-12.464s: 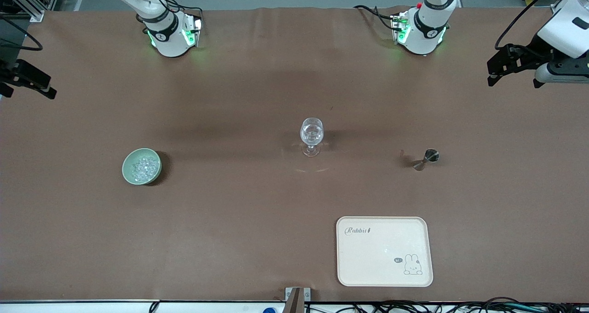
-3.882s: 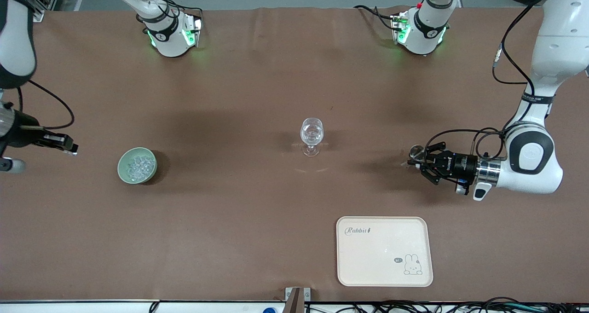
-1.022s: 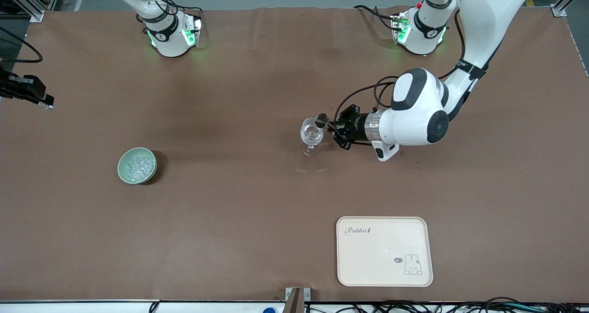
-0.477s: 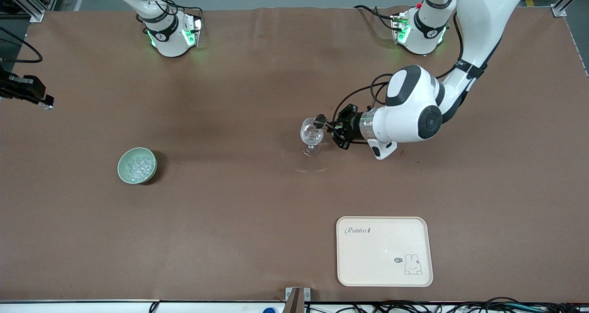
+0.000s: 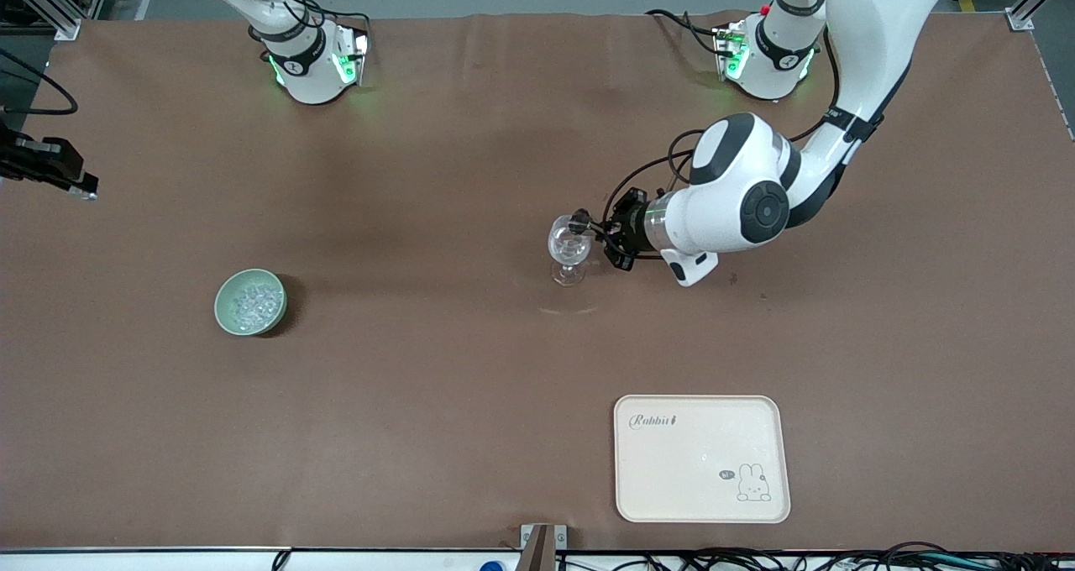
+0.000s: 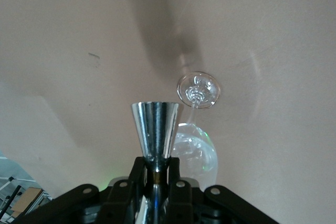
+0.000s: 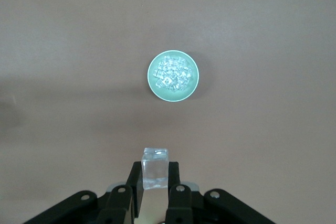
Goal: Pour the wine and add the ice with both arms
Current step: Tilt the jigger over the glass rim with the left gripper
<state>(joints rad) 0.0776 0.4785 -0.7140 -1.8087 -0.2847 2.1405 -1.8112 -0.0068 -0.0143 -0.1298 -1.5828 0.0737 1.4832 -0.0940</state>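
On the brown tabletop point(image 5: 437, 403) stands a wine glass point(image 5: 568, 248). The left end effector point(image 5: 598, 232), clamped on a tilted jigger point(image 5: 579, 220), is over its rim, apparently pouring. The right end effector point(image 7: 155, 182) waits high over the ice point(image 7: 172, 75), gripping a clear cube point(image 7: 155, 167); it must next reach the glass.

The tabletop point(image 5: 420, 403) is plain brown; on it a mint-green bowl point(image 5: 250, 302) holds glittering whitish ice point(image 5: 249, 304), and a cream tray point(image 5: 702, 459) bears a rabbit drawing and dark script. The glass point(image 5: 569, 242) is clear, the jigger point(image 6: 154, 129) mirror-silver. The arms point(image 5: 848, 67) are white with black joints, both claws black.
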